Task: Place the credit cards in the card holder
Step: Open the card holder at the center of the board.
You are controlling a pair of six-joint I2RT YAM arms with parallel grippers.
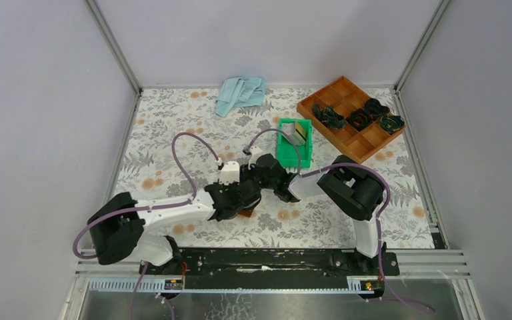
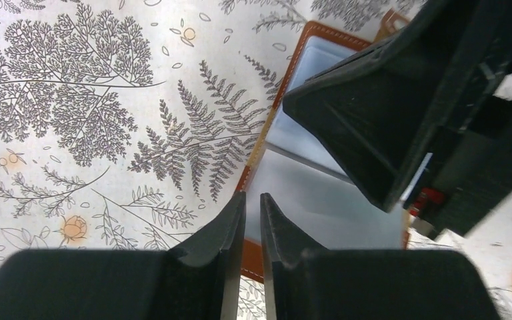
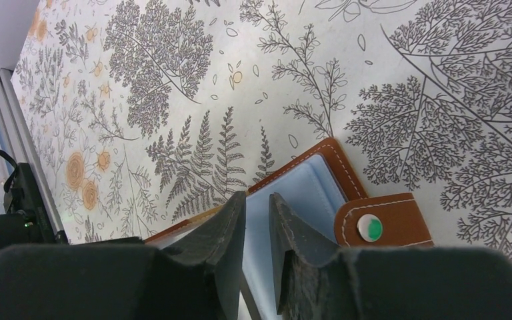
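Observation:
The brown card holder (image 2: pixel 253 257) lies open on the cloth under both grippers; only a sliver shows in the top view (image 1: pixel 245 213). A grey fold runs across its light blue inside, with a tan edge beside it. My left gripper (image 2: pixel 253 197) is nearly shut and empty, its tips over the holder's near rim. My right gripper (image 3: pixel 258 195), seen as a black bulk in the left wrist view (image 2: pixel 373 120), is nearly shut over the holder's inside (image 3: pixel 300 193) next to the snap tab (image 3: pixel 380 223). Nothing shows between its fingers. Cards stand in the green bin (image 1: pixel 284 152).
An orange-brown wooden tray (image 1: pixel 347 137) with dark items stands at the back right. A light blue cloth (image 1: pixel 240 93) lies at the back. Both arms (image 1: pixel 173 210) (image 1: pixel 350 187) meet at the table's middle.

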